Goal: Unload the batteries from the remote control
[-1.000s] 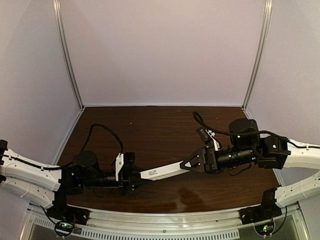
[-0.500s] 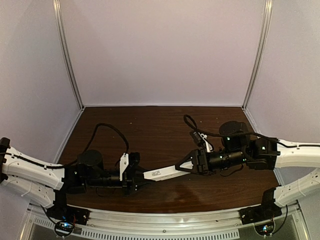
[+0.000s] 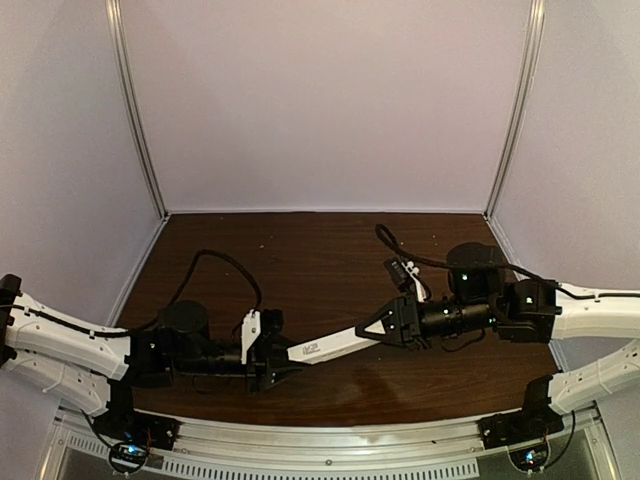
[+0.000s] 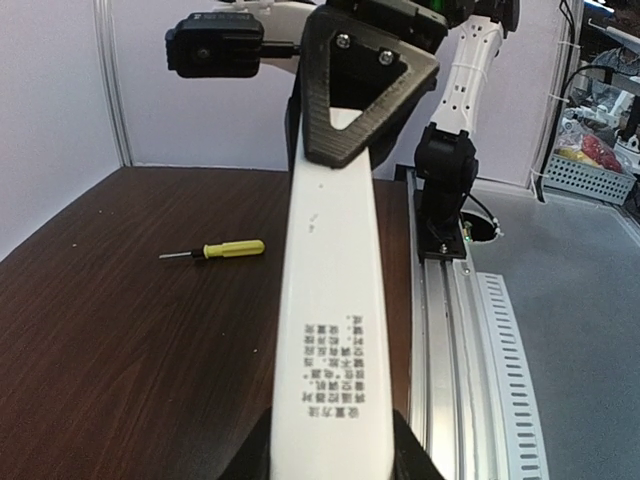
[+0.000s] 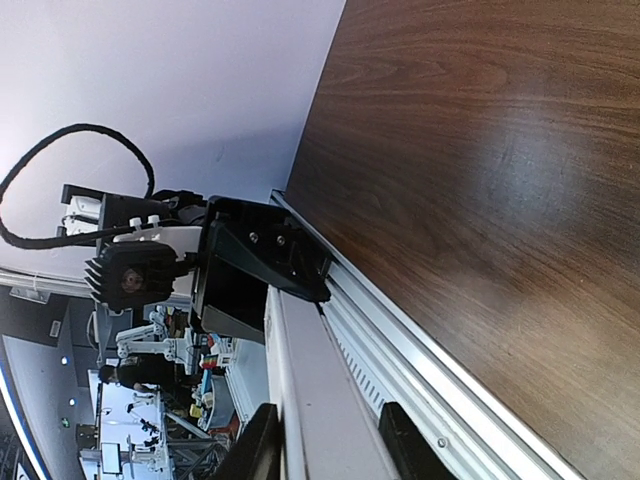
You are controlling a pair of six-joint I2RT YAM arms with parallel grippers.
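Note:
The white remote control [image 3: 325,347] hangs level above the dark table [image 3: 300,250], stretched between the two arms. My left gripper [image 3: 272,362] is shut on its left end; in the left wrist view the remote control [image 4: 325,300] runs away from that gripper [image 4: 330,458], with printed text facing the camera. My right gripper [image 3: 385,328] is shut on the other end, its black fingers [image 4: 365,90] pressed to both sides. In the right wrist view the remote control [image 5: 315,400] lies between the right gripper's jaws [image 5: 325,440]. The batteries are hidden.
A yellow-handled screwdriver [image 4: 225,250] lies on the table behind the remote. A metal rail [image 4: 450,330] runs along the table's near edge. Pale walls close off the back and both sides.
The right gripper has slid left along the remote's far end and shut on it. The left gripper has kept its hold and shifted slightly right.

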